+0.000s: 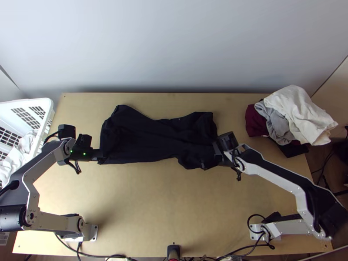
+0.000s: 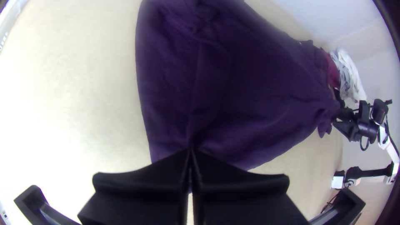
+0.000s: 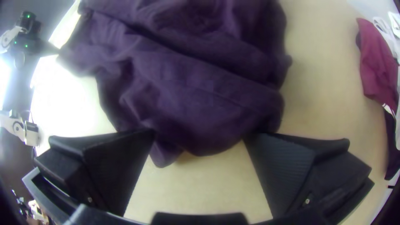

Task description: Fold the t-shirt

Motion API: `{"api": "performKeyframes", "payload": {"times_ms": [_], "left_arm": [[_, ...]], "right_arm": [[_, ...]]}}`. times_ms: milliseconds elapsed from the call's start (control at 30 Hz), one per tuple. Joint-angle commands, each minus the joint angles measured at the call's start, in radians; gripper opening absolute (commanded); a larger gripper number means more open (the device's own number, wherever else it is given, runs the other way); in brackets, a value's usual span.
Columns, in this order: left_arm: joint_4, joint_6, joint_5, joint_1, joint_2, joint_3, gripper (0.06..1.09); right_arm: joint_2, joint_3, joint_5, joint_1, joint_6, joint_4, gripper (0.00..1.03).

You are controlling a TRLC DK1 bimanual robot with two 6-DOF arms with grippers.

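A black t-shirt (image 1: pixel 152 137) lies across the middle of the table, partly folded and wrinkled. At its left end my left gripper (image 1: pixel 101 156) holds the near corner. In the left wrist view the left gripper (image 2: pixel 191 152) is shut, with the dark shirt (image 2: pixel 258 96) pinched at its fingertips. My right gripper (image 1: pixel 212 160) is at the shirt's near right end. The right wrist view has the right gripper (image 3: pixel 199 135) open, its fingers wide apart on either side of a bunched edge of the shirt (image 3: pixel 200 96).
A pile of clothes (image 1: pixel 296 113), white, grey and maroon, lies at the table's back right. On the left, a white basket (image 1: pixel 43 104) with light cloth stands beside the table. Bare wood (image 1: pixel 143 200) stretches between the shirt and the near edge.
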Motion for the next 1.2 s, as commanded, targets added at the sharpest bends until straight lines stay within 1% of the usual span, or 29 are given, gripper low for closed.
{"api": "performKeyframes", "payload": {"times_ms": [0,100,200,267,333,433,733,933,1033,1067,1133,1167], "left_arm": [[0.004,-0.049,0.002,-0.013,-0.013,-0.019,0.10],[0.004,-0.060,0.001,-0.024,-0.020,-0.020,0.10],[0.004,-0.061,0.001,-0.027,-0.020,-0.017,0.10],[0.006,-0.061,0.001,-0.027,-0.020,-0.014,0.10],[0.007,-0.060,0.001,-0.027,-0.020,-0.013,0.10],[0.015,-0.058,0.001,-0.028,-0.014,-0.013,0.10],[0.040,-0.074,0.001,-0.038,-0.006,-0.005,0.10],[0.040,-0.075,0.001,-0.028,-0.009,-0.005,0.10],[0.038,-0.072,-0.001,-0.022,-0.011,-0.005,0.10],[0.038,-0.071,0.001,-0.019,-0.011,-0.005,0.10],[0.038,-0.072,0.001,-0.015,-0.011,-0.005,0.10],[0.038,-0.074,0.001,-0.015,-0.013,-0.006,0.10]], "right_arm": [[-0.097,0.000,-0.063,-0.018,0.108,-0.050,1.00],[-0.159,-0.023,-0.100,0.006,0.150,-0.119,1.00],[-0.248,-0.080,-0.148,0.046,0.194,-0.125,0.99],[-0.271,-0.108,-0.168,0.057,0.223,-0.134,0.99],[-0.281,-0.129,-0.189,0.060,0.240,-0.138,0.99],[-0.281,-0.154,-0.189,0.064,0.240,-0.130,0.99],[-0.141,-0.112,-0.188,0.081,0.248,0.014,0.99],[-0.031,-0.065,-0.183,0.086,0.243,0.062,0.99],[0.022,-0.055,-0.175,0.084,0.229,0.063,0.99],[0.031,-0.055,-0.171,0.084,0.223,0.063,0.97],[0.040,-0.060,-0.155,0.086,0.217,0.063,0.88],[0.048,-0.058,-0.151,0.084,0.219,0.060,0.87]]}}
